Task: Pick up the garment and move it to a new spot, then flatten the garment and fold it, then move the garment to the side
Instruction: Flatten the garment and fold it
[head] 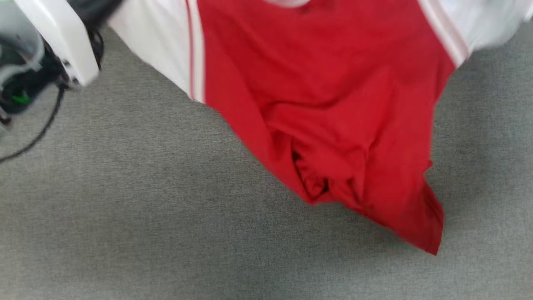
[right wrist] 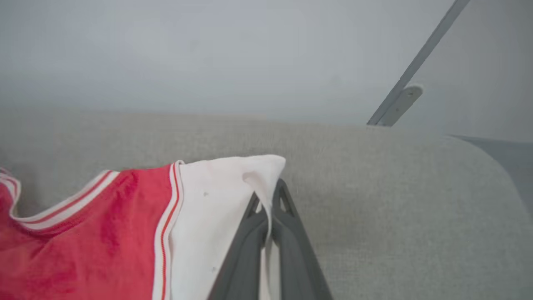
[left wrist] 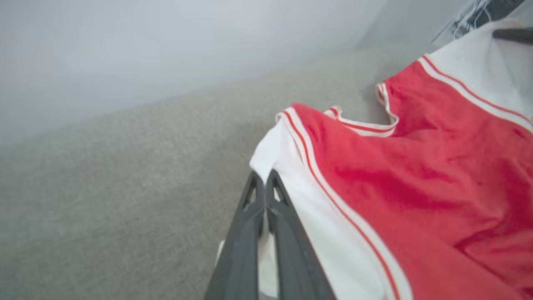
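The red jersey T-shirt (head: 333,104) is showing a plain, solid red body with white short sleeves, and narrow white-and-red stripes are running along each sleeve seam and round the neckline. The matte charcoal-fingered left gripper (left wrist: 263,177) and the matching dark grey right gripper (right wrist: 268,196) are standing out against white sleeve cloth. The woven upholstery surface (head: 125,208) is reading as flecked grey-beige. A glossy white forearm shell (head: 62,41) is showing beside a thin black cable (head: 41,129). A silver-grey metal bar (right wrist: 416,71) is crossing a plain pale grey wall (right wrist: 208,54).
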